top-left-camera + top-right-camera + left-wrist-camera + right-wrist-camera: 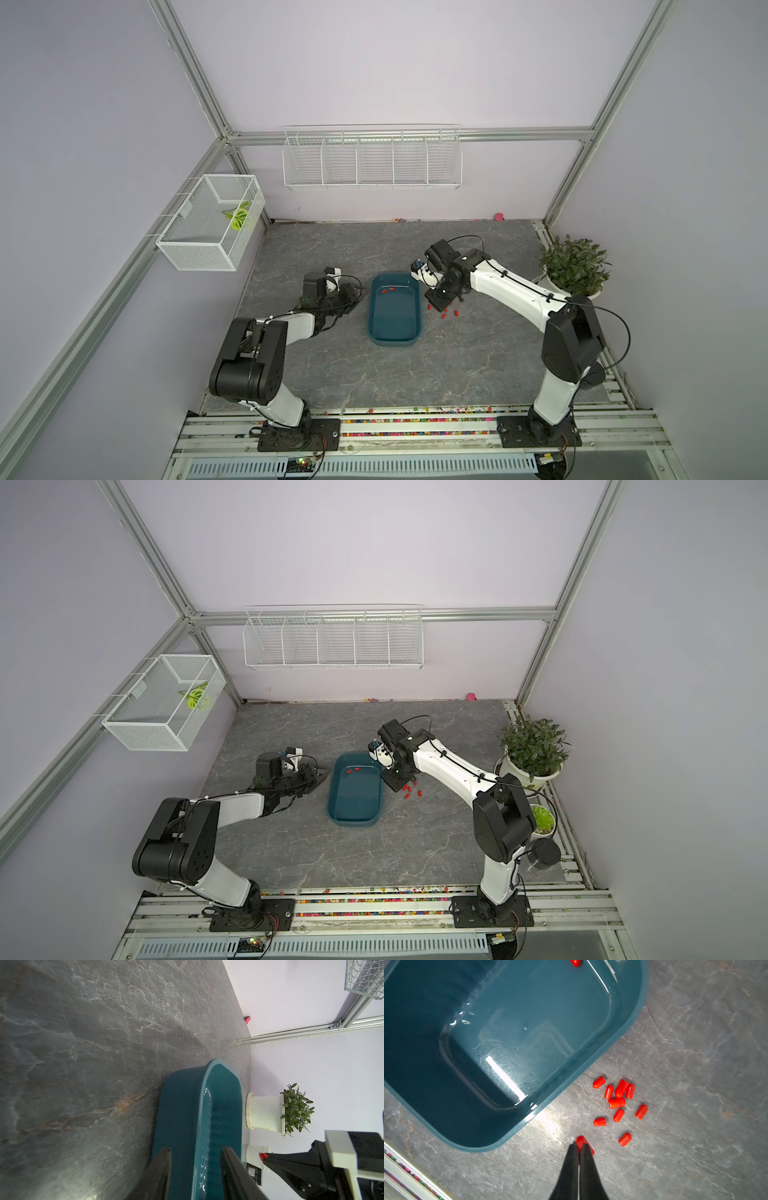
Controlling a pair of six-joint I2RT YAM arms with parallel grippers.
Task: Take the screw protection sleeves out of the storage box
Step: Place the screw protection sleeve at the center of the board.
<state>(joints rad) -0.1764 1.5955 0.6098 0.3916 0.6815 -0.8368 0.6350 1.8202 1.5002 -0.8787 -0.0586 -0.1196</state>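
Screw protection sleeves (pixel 616 1103): nine beside storage box (pixel 627 1001), two inside, one pinched by right jaws; left jaws stand open by its wall.

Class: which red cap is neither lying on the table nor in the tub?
The red cap pinched by the right hand; all others lie loose on the table or in the tub.

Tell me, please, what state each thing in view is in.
left pincer: open beside storage box wall
right pincer: shut on one sleeve
storage box: upright on the table, not held
boxed sleeves: two, lying loose
removed sleeves: about nine, loose on table
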